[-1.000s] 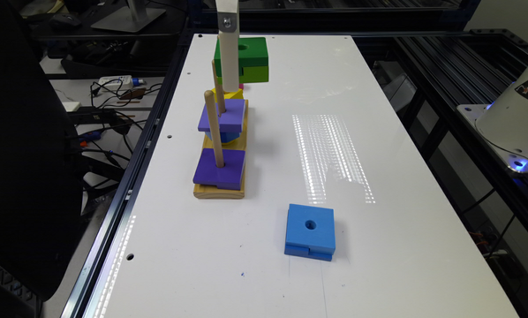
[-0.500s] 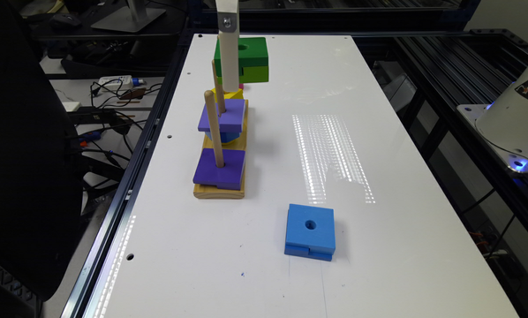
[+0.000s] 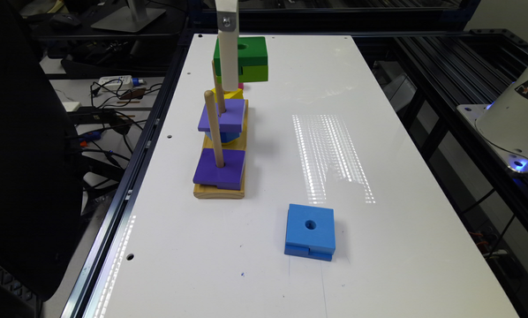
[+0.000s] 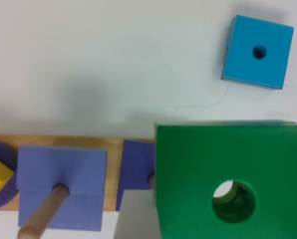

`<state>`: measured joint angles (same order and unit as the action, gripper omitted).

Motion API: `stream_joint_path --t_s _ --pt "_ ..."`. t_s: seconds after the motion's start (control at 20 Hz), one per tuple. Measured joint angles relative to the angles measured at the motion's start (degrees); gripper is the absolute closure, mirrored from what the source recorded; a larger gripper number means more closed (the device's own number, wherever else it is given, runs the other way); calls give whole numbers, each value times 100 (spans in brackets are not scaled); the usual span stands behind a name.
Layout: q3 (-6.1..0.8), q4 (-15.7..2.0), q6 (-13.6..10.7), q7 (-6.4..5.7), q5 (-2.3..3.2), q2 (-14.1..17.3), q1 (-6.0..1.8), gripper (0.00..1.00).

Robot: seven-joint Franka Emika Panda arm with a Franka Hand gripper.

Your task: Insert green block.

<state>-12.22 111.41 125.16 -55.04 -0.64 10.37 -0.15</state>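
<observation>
Claw (image 3: 227, 66) state can't tell; green block (image 3: 246, 57) up high looks rigid, hard wood or plastic, best pinched by its sides

Bright overhead light; striped glare on table (image 3: 330, 154); wrist view soft, blurry.

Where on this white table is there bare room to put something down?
The widest bare patch lies between the wooden peg board and the table edge at the exterior view's right, beyond the blue block. It is crowded around the pegs and green block.
</observation>
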Motion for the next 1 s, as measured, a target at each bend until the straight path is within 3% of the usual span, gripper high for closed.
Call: stream_joint_path --t_s 0.55,1.0 --pt "-8 -36 106 14 0 54 -32 100" --pt "-26 -380 115 13 0 354 -17 100"
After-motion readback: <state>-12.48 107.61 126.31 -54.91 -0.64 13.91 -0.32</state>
